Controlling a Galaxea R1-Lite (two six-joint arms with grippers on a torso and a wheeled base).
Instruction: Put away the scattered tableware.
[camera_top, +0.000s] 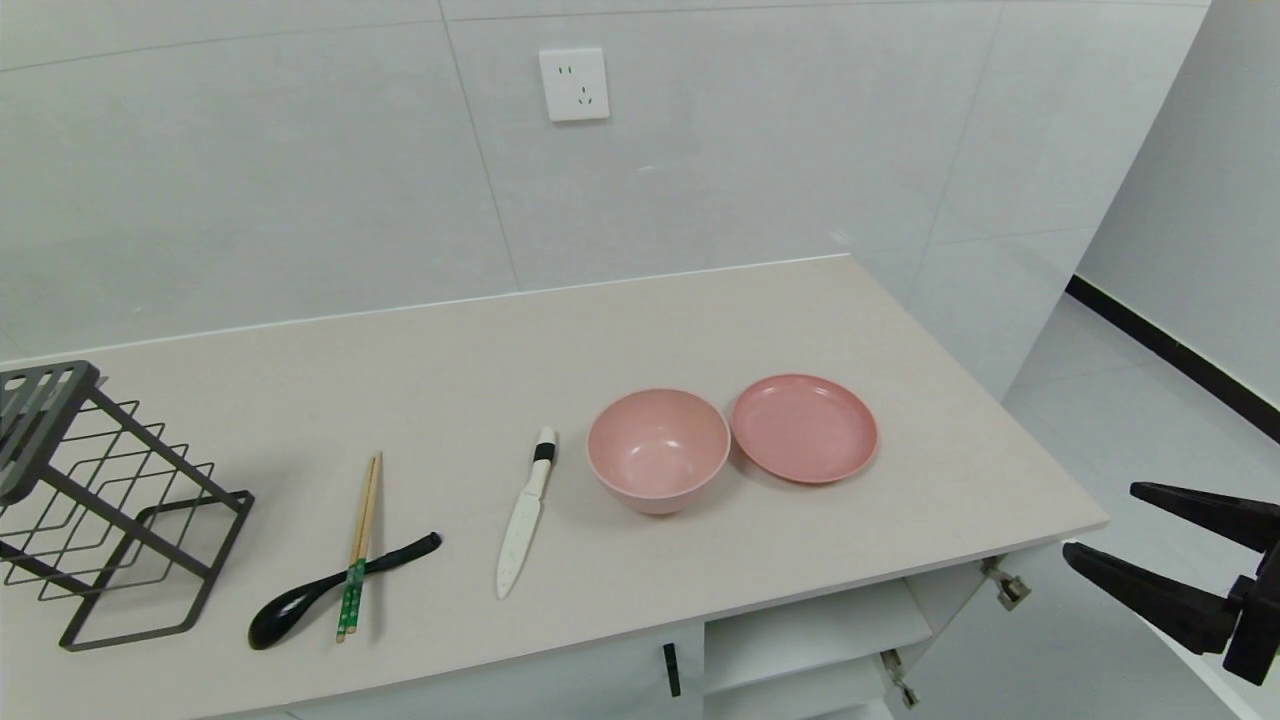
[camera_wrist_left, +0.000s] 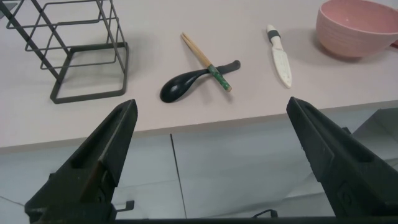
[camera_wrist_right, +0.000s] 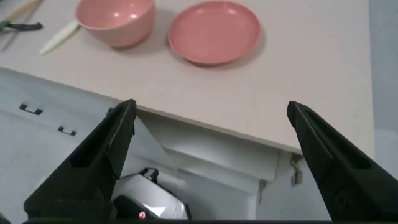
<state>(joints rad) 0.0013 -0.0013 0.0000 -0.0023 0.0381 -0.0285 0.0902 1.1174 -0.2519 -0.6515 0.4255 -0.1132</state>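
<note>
Seemingly nothing's started: left hand (camera_wrist_left: 209, 102) and right hand (camera_top: 1100, 520) gape empty, short of the bowl (camera_top: 657, 450); grasp that next.

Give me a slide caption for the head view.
Pink bowl, pink plate, knife, spoon, chopsticks and wire rack on a counter.

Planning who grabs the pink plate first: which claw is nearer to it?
Right. The right claw hangs off the counter's front edge opposite the plate; the left claw hangs off that edge opposite the black spoon, beyond the bowl.
</note>
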